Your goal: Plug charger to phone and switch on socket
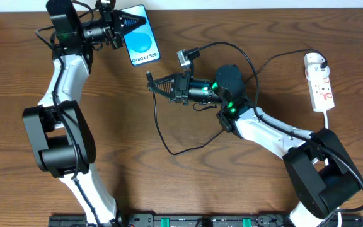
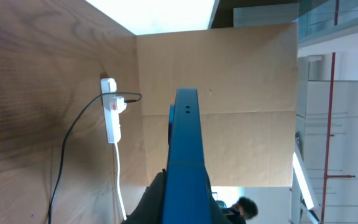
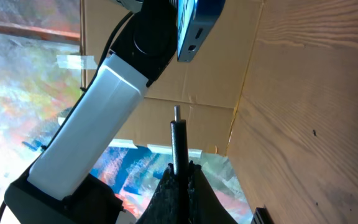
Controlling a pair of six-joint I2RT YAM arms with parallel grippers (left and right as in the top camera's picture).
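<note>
Left tool (image 1: pixel 126 28): closed on the phone (image 1: pixel 141 36), gripping it from its left side with the screen facing up.
Phone: near the far edge of the table (image 1: pixel 188 183), left of centre. From the wrist views it looks lifted off the table rather than lying on it. Its text-strip end points toward the right tool.
Right tool (image 1: pixel 151 84): pinched narrow on the charger (image 3: pixel 178 146) just behind its tip (image 3: pixel 176 112), which sticks out past the fingers.
Charger: the thin cable loops from the right tool across the middle of the table and runs to the white adapter (image 1: pixel 314 61), which sits in the socket.
Socket (image 1: pixel 319 81): lies by the right edge, well apart from both tools.
Port (image 3: pixel 194 46): visible in the right wrist view on the phone's end face. The tip points roughly toward it but is clearly apart from it and a little off to one side.
Switch: red marks show on the socket, but on or off cannot be told.
Done: phone held up, tip in hand, adapter seated.
Left: line the tip up with the port, push it in, then press the switch.
Progress: judged about halfway, as neither of the two named actions is finished.
</note>
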